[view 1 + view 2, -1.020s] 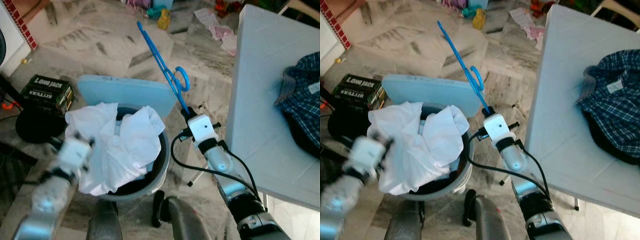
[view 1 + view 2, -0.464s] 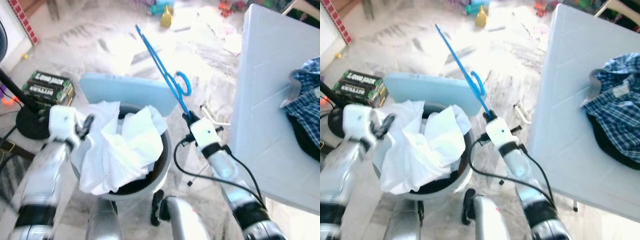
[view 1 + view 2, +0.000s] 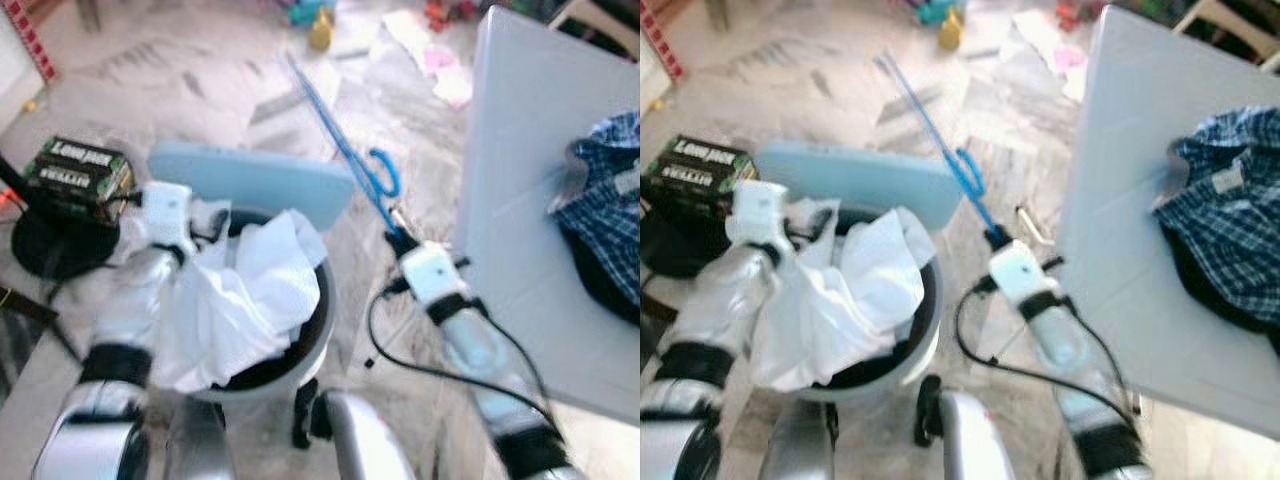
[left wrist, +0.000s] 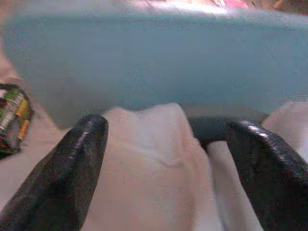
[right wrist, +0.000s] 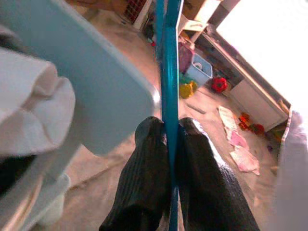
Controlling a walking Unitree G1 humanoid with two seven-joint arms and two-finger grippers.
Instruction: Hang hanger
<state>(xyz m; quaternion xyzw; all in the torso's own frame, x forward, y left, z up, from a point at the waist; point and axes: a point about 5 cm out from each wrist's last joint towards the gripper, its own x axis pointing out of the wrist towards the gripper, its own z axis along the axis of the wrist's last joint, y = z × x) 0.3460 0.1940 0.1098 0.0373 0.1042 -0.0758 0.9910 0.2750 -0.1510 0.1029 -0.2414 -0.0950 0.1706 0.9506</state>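
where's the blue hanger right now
The blue hanger is clamped in the right gripper, rising up and away from it over the floor, between the laundry basket's light blue lid on the robot's left and the white table on its right.

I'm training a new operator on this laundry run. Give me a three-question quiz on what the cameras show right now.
1. True or false: the right gripper has its jaws shut on the blue hanger.
2. Where is the white cloth? A) on the white table B) in the round basket C) on the floor
3. Fill in: the left gripper has its jaws ____, just above the white cloth near the light blue lid.

Key
1. True: both black fingers pinch the hanger's bar.
2. B: it is heaped in the round basket; the white table bears a checked shirt.
3. open
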